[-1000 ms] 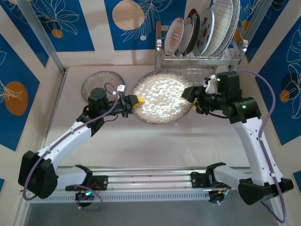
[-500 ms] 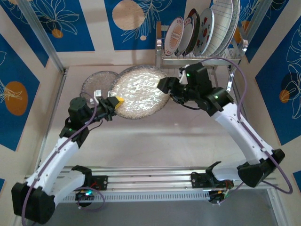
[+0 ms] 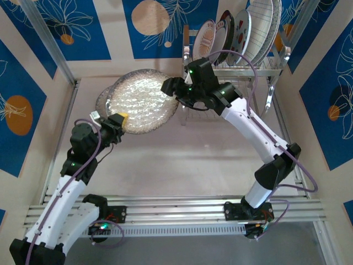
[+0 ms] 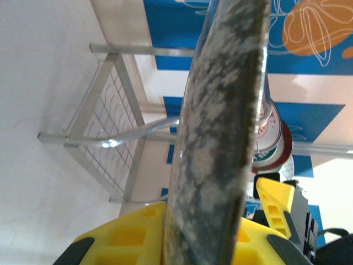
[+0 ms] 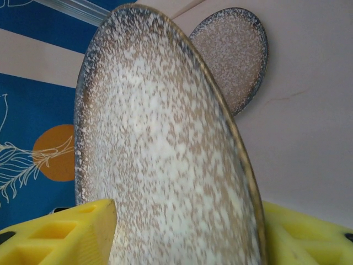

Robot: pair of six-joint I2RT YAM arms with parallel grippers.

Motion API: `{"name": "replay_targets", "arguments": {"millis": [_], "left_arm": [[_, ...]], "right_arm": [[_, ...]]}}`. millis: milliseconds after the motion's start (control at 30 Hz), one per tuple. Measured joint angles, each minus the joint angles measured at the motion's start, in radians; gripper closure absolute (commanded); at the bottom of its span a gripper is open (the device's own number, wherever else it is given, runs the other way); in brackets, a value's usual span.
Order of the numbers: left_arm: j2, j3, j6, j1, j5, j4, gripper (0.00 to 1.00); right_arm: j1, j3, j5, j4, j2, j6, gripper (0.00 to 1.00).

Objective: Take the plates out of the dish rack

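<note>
Left gripper (image 3: 117,120) clamped on lower-left rim of big speckled plate (image 3: 142,101), upper centre-left in top view. Right gripper (image 3: 170,87) straddles opposite rim; I can't tell if it's pinching. Plate overlaps small speckled plate (image 3: 102,100) flat on table (image 3: 182,160). Other plates (image 3: 231,36) upright in dish rack (image 3: 237,69), upper right.

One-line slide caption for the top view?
Left gripper clamps the large plate by its rim, right gripper straddles the far rim, over a small plate; more plates stand in the rack.
</note>
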Motion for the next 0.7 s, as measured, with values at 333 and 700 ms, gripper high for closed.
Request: {"name": "replay_targets", "arguments": {"millis": [333,700], "left_arm": [[0.127,0.018,0.003,0.027,-0.071,0.09,1.0],[0.34,0.052,0.04,0.159,-0.187,0.137,1.0]], "right_arm": [[0.008,0.01,0.055,-0.066,-0.003,-0.102,0.39],[-0.011,-0.023,-0.032,0.039,-0.148,-0.157,0.42]]}}
